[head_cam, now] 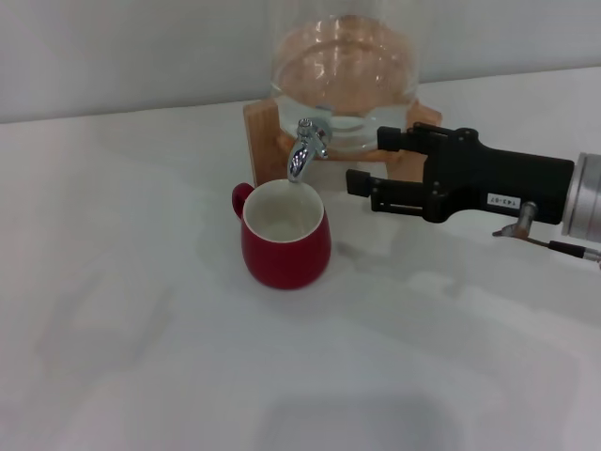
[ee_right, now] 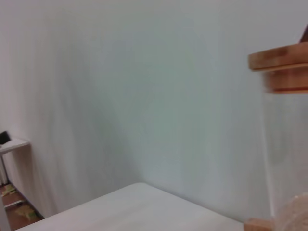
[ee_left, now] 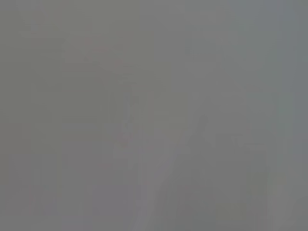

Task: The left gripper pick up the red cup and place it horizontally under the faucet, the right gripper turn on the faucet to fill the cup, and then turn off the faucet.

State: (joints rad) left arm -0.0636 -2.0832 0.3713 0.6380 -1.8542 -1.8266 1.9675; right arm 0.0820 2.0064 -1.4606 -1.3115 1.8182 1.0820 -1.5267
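The glossy red ceramic cup [head_cam: 284,236] stands upright on the white desk [head_cam: 141,310], its mouth directly beneath the shiny chrome faucet [head_cam: 304,150] of the clear glass jar [head_cam: 343,70]. The black right tool [head_cam: 364,162], jaws apart and empty, hovers just beside the faucet.

white table [head_cam: 141,357], pale wall [ee_right: 144,86]

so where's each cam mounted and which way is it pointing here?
Head: on the robot's head, looking down at the red cup under the faucet; right hand enters from the right.
Left wrist: blank grey, facing unclear; no body shown.
Right wrist: faces the wall and table edge; no fingers shown.
Shared: head and right wrist both catch the wooden stand.
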